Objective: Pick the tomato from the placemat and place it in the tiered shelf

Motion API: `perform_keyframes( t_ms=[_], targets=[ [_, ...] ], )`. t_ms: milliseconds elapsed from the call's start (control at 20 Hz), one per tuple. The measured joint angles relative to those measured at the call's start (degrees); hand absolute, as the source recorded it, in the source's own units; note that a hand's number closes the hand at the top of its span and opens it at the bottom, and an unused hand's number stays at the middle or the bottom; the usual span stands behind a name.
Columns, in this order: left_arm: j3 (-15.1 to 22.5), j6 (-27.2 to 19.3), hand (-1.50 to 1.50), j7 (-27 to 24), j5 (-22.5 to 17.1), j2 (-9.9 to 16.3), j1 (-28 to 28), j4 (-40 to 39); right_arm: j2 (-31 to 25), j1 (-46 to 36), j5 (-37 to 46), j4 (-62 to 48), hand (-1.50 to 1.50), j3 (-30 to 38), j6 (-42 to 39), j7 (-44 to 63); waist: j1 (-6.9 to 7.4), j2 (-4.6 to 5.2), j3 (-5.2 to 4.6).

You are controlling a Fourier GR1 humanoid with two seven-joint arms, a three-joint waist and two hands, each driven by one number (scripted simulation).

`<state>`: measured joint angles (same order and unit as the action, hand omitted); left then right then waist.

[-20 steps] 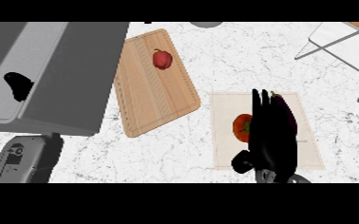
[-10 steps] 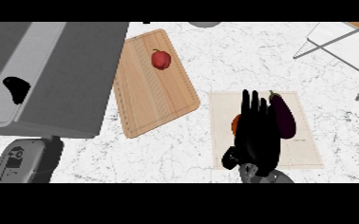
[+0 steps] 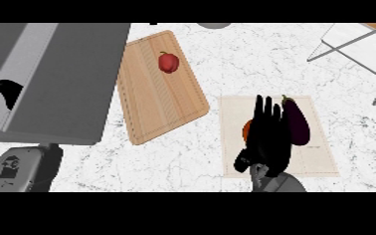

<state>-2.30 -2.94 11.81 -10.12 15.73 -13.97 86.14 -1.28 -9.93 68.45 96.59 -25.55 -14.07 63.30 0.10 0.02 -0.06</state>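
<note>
A: While the black right robot hand hangs over the beige rectangular placemat, where's the small red-orange tomato?

B: On the mat's left half, mostly hidden. Only a sliver shows at the left edge of the hand. Fingers are straight, spread a bit, pointing away from the robot; thumb sticks out lower left. Can't tell if the palm touches the tomato.

A: Anything else on the mat?

B: Dark purple long eggplant, just right of the fingers, lying lengthwise.

A: And the tiered shelf?

B: Grey metal frame at the top right corner, well apart from the mat.

A: Rest of the white marbled surface?

B: Light wooden cutting board w/ a red bell pepper near its far end. Left robot hand shows as a dark shape at the left edge; finger state unclear.
</note>
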Motion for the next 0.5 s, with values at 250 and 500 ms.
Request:
perform_keyframes(
  t_ms=[250,500],
  targets=[
    [-0.1,0.0,0.0,-0.6,0.6,-1.0,-0.7,-1.0,0.6,-0.4,0.0,-4.5,-1.5,2.1,1.8,-1.4,-0.03,0.04,0.0],
    [-0.7,0.9,0.0,-0.6,0.9,-1.1,0.3,-0.5,1.1,0.2,-0.9,-8.1,1.5,4.6,4.0,-3.6,-0.01,-0.16,-0.1]
  ],
)
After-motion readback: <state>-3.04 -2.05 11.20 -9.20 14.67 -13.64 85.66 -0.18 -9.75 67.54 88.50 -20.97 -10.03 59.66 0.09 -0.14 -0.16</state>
